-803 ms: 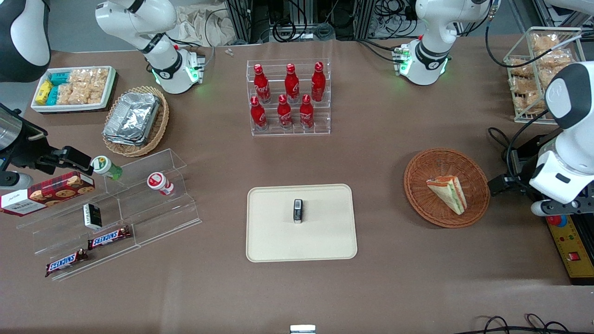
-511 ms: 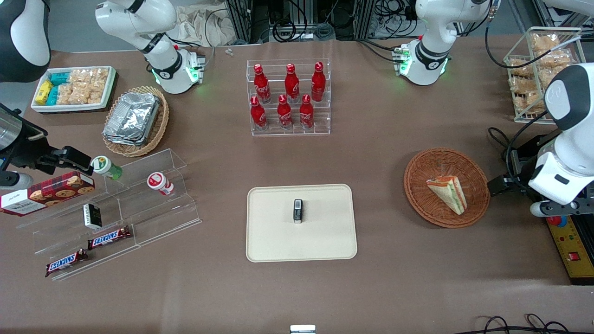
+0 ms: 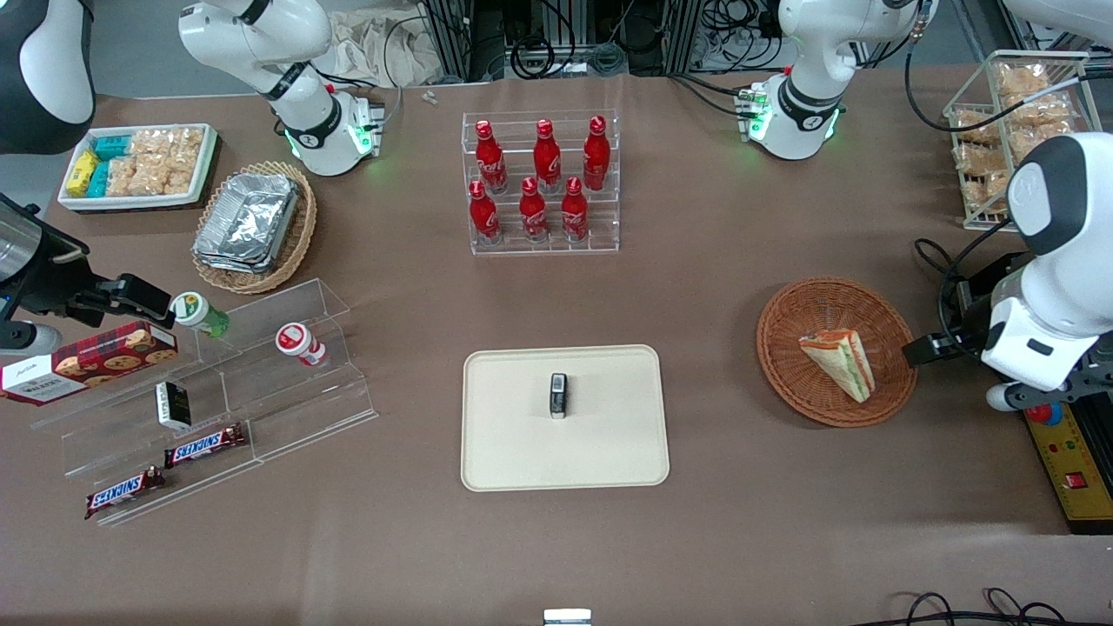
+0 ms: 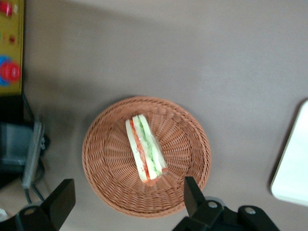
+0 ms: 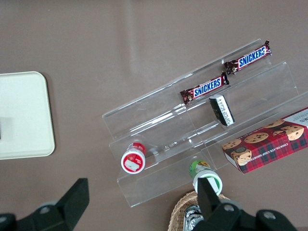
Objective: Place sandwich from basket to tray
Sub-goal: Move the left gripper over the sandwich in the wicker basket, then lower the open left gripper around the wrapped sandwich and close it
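Sandwich point(image 4: 146, 155) lying in basket point(image 4: 103, 166); gripper point(image 4: 127, 199) above basket rim, jaws spread wide, grasping nothing.

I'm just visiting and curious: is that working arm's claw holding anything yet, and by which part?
Nothing is held. The gripper hangs open above the basket, and the sandwich lies in it untouched.

A robotics lab: arm bases point(image 3: 800, 113) bolted to a brown-covered table point(image 3: 739, 539), cable tangles point(image 3: 556, 43) above.
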You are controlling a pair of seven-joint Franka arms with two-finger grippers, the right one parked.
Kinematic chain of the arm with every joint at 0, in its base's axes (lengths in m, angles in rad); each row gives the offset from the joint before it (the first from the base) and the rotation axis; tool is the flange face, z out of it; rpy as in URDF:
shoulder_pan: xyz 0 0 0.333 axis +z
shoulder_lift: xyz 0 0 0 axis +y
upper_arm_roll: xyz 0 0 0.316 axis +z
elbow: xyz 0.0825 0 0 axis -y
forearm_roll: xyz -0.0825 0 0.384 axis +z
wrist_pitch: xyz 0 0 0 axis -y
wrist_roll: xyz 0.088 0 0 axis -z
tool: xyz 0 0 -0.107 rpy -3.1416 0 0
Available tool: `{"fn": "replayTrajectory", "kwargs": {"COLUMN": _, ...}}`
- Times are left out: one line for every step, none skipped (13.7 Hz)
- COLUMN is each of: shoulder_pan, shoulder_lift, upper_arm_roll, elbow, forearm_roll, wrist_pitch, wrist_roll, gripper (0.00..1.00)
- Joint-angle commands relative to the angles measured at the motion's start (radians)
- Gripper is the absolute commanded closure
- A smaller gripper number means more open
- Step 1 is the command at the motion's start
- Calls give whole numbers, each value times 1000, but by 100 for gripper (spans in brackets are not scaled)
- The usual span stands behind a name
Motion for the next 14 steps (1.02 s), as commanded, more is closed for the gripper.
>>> {"fn": "replayTrajectory", "kwargs": {"shoulder_pan": -6, "shoulder_lift": -14, "upper_arm_roll": -3, "elbow": -64, "forearm_roll": 9, "wrist_pitch": 6, "wrist_roll": -308, "gripper": 0}}
{"fn": "replayTrajectory", "kwargs": {"shoulder_pan": -6, "shoulder_lift": -11, "upper_arm_roll": -5, "elbow": -81, "forearm_roll": 9, "wrist_pitch": 3, "wrist_roll": -388, "gripper": 0}}
{"fn": "replayTrajectory", "kwargs": {"shoulder_pan": -7, "shoulder_lift": -11, "upper_arm_roll": -6, "elbow": -124, "forearm_roll": 9, "wrist_pitch": 18, "wrist_roll": -433, "gripper": 0}}
{"fn": "replayTrajectory", "kwargs": {"shoulder_pan": -7, "shoulder_lift": -12, "upper_arm_roll": -6, "elbow": -158, "forearm_roll": 7, "wrist_pitch": 61, "wrist_roll": -459, "gripper": 0}}
{"fn": "replayTrajectory", "kwargs": {"shoulder_pan": -7, "shoulder_lift": -17, "upper_arm_roll": -6, "elbow": -198, "forearm_roll": 7, "wrist_pitch": 105, "wrist_roll": -483, "gripper": 0}}
{"fn": "replayTrajectory", "kwargs": {"shoulder_pan": -7, "shoulder_lift": -23, "upper_arm_roll": -6, "elbow": -242, "forearm_roll": 4, "wrist_pitch": 154, "wrist_roll": -493, "gripper": 0}}
{"fn": "replayTrajectory", "kwargs": {"shoulder_pan": -7, "shoulder_lift": -34, "upper_arm_roll": -6, "elbow": -284, "forearm_roll": 3, "wrist_pitch": 199, "wrist_roll": -494, "gripper": 0}}
{"fn": "replayTrajectory", "kwargs": {"shoulder_pan": -7, "shoulder_lift": -38, "upper_arm_roll": -6, "elbow": -320, "forearm_roll": 0, "wrist_pitch": 245, "wrist_roll": -500, "gripper": 0}}
{"fn": "replayTrajectory", "kwargs": {"shoulder_pan": -7, "shoulder_lift": -40, "upper_arm_roll": -8, "elbow": -351, "forearm_roll": 0, "wrist_pitch": 286, "wrist_roll": -510, "gripper": 0}}
{"fn": "replayTrajectory", "kwargs": {"shoulder_pan": -7, "shoulder_lift": -46, "upper_arm_roll": -8, "elbow": -386, "forearm_roll": 0, "wrist_pitch": 323, "wrist_roll": -510, "gripper": 0}}
{"fn": "replayTrajectory", "kwargs": {"shoulder_pan": -9, "shoulder_lift": -55, "upper_arm_roll": -9, "elbow": -435, "forearm_roll": 0, "wrist_pitch": 375, "wrist_roll": -510, "gripper": 0}}
{"fn": "replayTrajectory", "kwargs": {"shoulder_pan": -12, "shoulder_lift": -68, "upper_arm_roll": -9, "elbow": -490, "forearm_roll": 1, "wrist_pitch": 437, "wrist_roll": -510, "gripper": 0}}
{"fn": "replayTrajectory", "kwargs": {"shoulder_pan": -17, "shoulder_lift": -71, "upper_arm_roll": -9, "elbow": -538, "forearm_roll": 3, "wrist_pitch": 492, "wrist_roll": -507, "gripper": 0}}
{"fn": "replayTrajectory", "kwargs": {"shoulder_pan": -17, "shoulder_lift": -71, "upper_arm_roll": -11, "elbow": -561, "forearm_roll": 4, "wrist_pitch": 521, "wrist_roll": -505, "gripper": 0}}
